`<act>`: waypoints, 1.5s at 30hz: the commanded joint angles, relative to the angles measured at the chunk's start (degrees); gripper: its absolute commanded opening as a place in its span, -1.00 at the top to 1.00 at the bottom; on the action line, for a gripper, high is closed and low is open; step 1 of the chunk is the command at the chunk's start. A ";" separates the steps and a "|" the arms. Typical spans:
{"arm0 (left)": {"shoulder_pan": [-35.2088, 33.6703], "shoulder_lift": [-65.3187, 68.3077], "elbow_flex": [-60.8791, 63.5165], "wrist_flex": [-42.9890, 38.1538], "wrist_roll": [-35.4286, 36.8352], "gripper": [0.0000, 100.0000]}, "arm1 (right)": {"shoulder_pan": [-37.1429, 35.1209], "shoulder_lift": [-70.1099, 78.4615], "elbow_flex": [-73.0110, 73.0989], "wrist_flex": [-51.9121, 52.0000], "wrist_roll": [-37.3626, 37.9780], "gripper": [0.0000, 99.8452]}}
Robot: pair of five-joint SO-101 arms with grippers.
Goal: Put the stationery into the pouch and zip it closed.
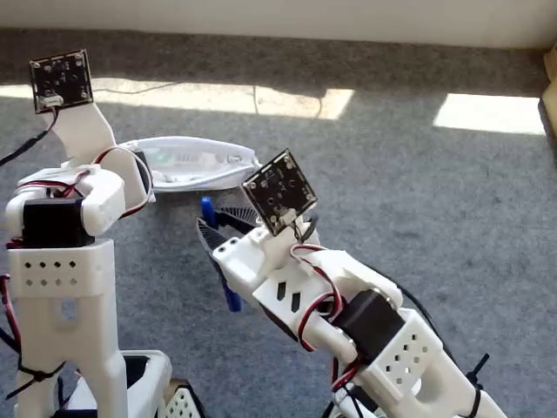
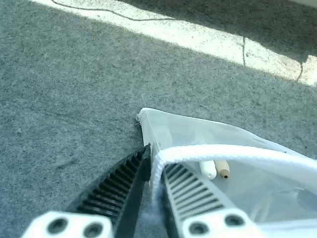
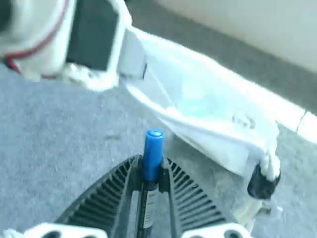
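The translucent white pouch (image 1: 196, 163) lies on the grey carpet beyond both arms. My left gripper (image 2: 151, 166) is shut on the pouch's near rim (image 2: 208, 151) at its end, holding the mouth up; a white stick and a tan pencil (image 2: 223, 168) lie inside. My right gripper (image 3: 151, 173) is shut on a blue pen (image 3: 151, 158), its blue cap pointing toward the pouch (image 3: 208, 114) a short way ahead. From above, the blue pen (image 1: 209, 218) sticks out of the right gripper (image 1: 216, 248) just short of the pouch.
Grey carpet (image 1: 418, 218) spreads all around, with sunlit patches (image 1: 487, 111) at the back. A thin cable (image 1: 252, 97) lies behind the pouch. The pouch's black zip pull (image 3: 261, 182) hangs at its far end. The left arm's base (image 1: 61, 287) stands at the near left.
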 commanded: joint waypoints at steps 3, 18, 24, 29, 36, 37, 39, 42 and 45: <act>1.27 -1.36 0.75 -1.93 0.62 0.98 | 0.92 -2.77 -0.84 -10.95 -0.26 0.99; 1.10 -1.45 0.75 -1.58 0.53 0.98 | 7.16 -2.51 -0.92 -38.02 -0.09 0.99; 1.01 -1.45 0.75 -1.58 0.53 0.98 | 10.59 -2.33 -0.48 -46.99 -0.18 0.99; 0.92 -1.45 0.75 -1.49 0.53 0.98 | 12.09 0.22 1.45 -47.96 1.49 0.99; 0.92 -1.45 0.75 -1.49 0.53 0.98 | 12.18 4.79 1.80 -47.60 10.64 0.99; 0.92 -1.45 0.75 -1.49 0.53 0.98 | 12.18 5.05 1.89 -47.60 11.08 0.99; 0.92 -1.45 0.75 -1.49 0.53 0.98 | 12.18 5.32 1.98 -47.43 11.96 0.99; 0.92 -1.45 0.75 -1.49 0.53 0.98 | 12.09 5.41 1.89 -44.53 14.68 0.99; 0.92 -1.45 0.75 -1.49 0.53 0.98 | 9.54 5.41 1.54 -38.73 18.20 0.99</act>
